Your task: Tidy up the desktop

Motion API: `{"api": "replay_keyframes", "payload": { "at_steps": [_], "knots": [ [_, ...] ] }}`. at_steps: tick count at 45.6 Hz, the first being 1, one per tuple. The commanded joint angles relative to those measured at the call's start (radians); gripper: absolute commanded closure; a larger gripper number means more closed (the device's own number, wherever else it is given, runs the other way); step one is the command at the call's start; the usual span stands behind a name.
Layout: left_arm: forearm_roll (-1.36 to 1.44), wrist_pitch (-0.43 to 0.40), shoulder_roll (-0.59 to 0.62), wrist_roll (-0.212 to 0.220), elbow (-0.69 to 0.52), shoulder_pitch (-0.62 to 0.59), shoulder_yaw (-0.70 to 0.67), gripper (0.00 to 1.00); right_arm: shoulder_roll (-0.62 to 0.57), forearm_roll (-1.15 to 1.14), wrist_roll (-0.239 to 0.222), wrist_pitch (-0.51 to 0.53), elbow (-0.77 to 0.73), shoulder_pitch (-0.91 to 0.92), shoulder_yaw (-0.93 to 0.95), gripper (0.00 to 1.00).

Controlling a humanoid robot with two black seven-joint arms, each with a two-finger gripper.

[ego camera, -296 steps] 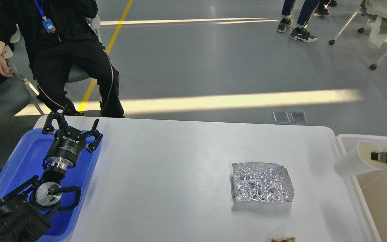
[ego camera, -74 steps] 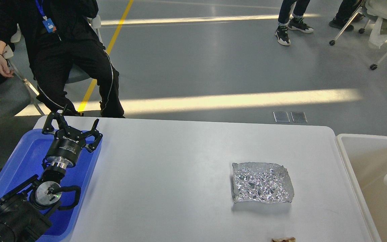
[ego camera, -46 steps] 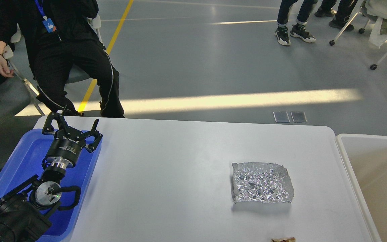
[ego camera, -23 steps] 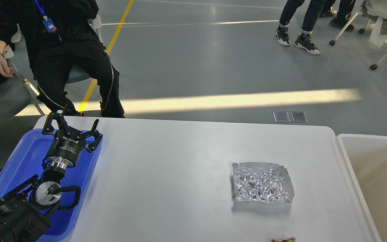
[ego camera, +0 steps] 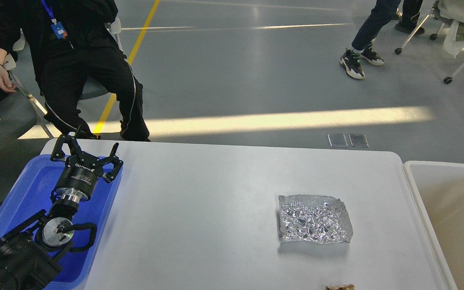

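At the near edge of the table (ego camera: 216, 209), toward the right corner, a small brown scrap (ego camera: 339, 287) lay half cut off by the frame (too little of it showed to identify). The table itself, a wide white top with rounded corners, filled the lower half of the head view, between a blue tray (ego camera: 22, 193) along its left edge and a cream bin (ego camera: 411, 177) along its right edge. Farther in, right of centre and well apart from both containers, a crumpled sheet of silver foil (ego camera: 315, 218) rested flat on the table, its edges slightly upturned. The left arm entered at the near left corner and ran over the tray; the left gripper (ego camera: 85, 155) hung above the tray's far end, near the table's far left corner, jaws spread wide with nothing between them. The right gripper did not appear in the view. Beyond the far edge lay grey floor with a yellow line (ego camera: 129, 56), a seated person in black (ego camera: 79, 60) at left, and another person's legs (ego camera: 361, 52) at far right.
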Motion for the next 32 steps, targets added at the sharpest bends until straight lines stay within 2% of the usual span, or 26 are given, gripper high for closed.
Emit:
{"api": "replay_keyframes", "payload": {
  "at_steps": [1,5,11,16,23,32],
  "knots": [
    [0.000,0.000,0.000,0.000,0.000,-0.001,0.000,0.00,0.001,-0.017,-0.001,0.006,-0.022,0.071,0.012,0.00],
    [0.000,0.000,0.000,0.000,-0.001,-0.001,0.000,0.00,-0.013,-0.019,0.005,0.031,-0.016,0.074,-0.002,0.00],
    [0.000,0.000,0.000,0.001,0.000,0.000,0.000,0.00,-0.079,-0.001,0.013,0.191,-0.016,0.091,0.035,0.00],
    [0.000,0.000,0.000,0.001,0.000,-0.001,0.000,0.00,-0.099,0.001,0.018,0.278,-0.013,0.102,0.164,0.00],
    [0.000,0.000,0.000,0.000,0.000,0.000,0.000,0.00,-0.126,-0.001,0.074,0.426,0.024,0.103,0.310,0.00],
    [0.000,0.000,0.000,0.000,0.000,-0.001,0.000,0.00,-0.158,-0.002,0.088,0.425,0.142,0.105,0.333,0.00]
  ]
}}
